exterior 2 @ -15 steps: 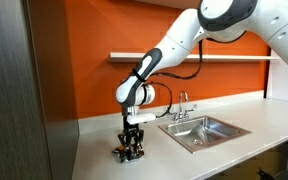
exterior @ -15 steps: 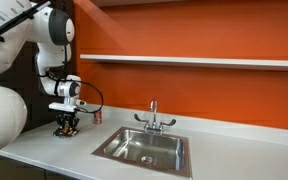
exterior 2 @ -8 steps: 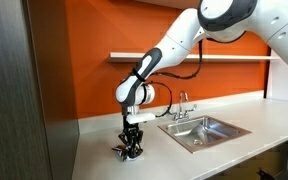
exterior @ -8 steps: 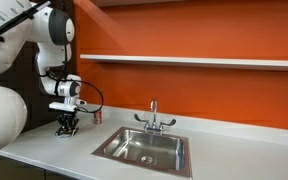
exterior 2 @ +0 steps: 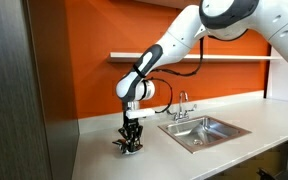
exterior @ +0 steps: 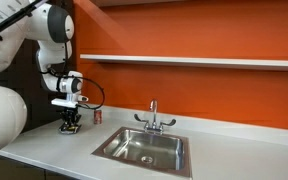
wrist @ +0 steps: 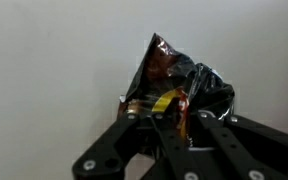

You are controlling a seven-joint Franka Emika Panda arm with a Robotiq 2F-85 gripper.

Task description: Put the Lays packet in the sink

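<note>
The Lays packet [wrist: 179, 85] is a dark, crinkled bag with red and yellow print. My gripper [wrist: 174, 125] is shut on it, the fingers pinching its lower part in the wrist view. In both exterior views the gripper [exterior: 72, 124] [exterior 2: 131, 143] hangs just above the white counter, left of the steel sink [exterior: 142, 148] [exterior 2: 205, 129], with the small dark packet [exterior: 72, 128] [exterior 2: 130, 147] between the fingers. The packet looks lifted slightly off the counter.
A faucet [exterior: 154, 116] stands behind the sink. A small red can [exterior: 96, 116] sits on the counter by the orange wall, close to the gripper. A shelf [exterior: 184, 61] runs along the wall above. A dark cabinet side [exterior 2: 24, 100] stands at the counter's end.
The gripper has risen a little with the packet held in it.
</note>
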